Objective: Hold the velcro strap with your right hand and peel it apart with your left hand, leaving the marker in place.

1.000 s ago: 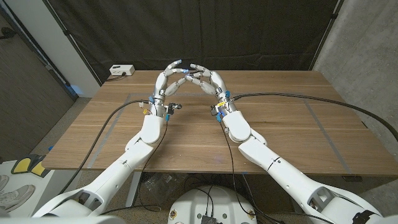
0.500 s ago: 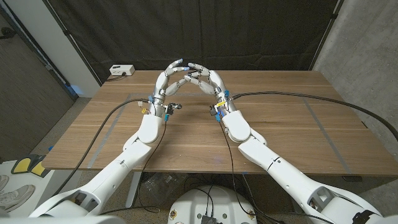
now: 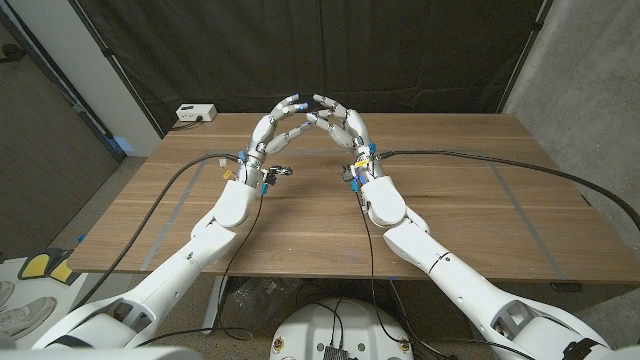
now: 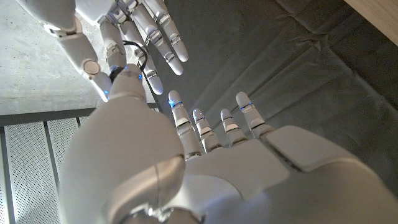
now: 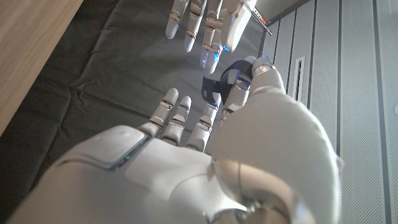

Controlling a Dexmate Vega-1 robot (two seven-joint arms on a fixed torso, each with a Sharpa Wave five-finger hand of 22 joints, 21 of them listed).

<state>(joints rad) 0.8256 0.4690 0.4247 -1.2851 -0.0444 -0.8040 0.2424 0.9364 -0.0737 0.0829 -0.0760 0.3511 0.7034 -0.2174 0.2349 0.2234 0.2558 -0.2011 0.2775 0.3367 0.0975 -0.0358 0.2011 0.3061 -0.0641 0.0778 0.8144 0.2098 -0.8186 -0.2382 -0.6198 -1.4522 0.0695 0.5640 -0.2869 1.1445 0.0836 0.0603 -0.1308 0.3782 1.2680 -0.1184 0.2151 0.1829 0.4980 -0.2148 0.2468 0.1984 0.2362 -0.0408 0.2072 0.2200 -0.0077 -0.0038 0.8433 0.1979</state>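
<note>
Above the far table edge, the right hand [image 5: 205,162] pinches a dark looped velcro strap [image 5: 221,79]; the left hand [image 3: 277,128] (fingers spread, empty) hangs just opposite, fingertips facing it.

Strap [image 5: 219,83] in right hand [image 3: 343,127]

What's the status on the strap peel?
Right hand pinches the black velcro strap loop, raised over the wooden table's far edge. Left hand fingers spread, tips close to strap; contact unclear. No obstruction seen.
</note>
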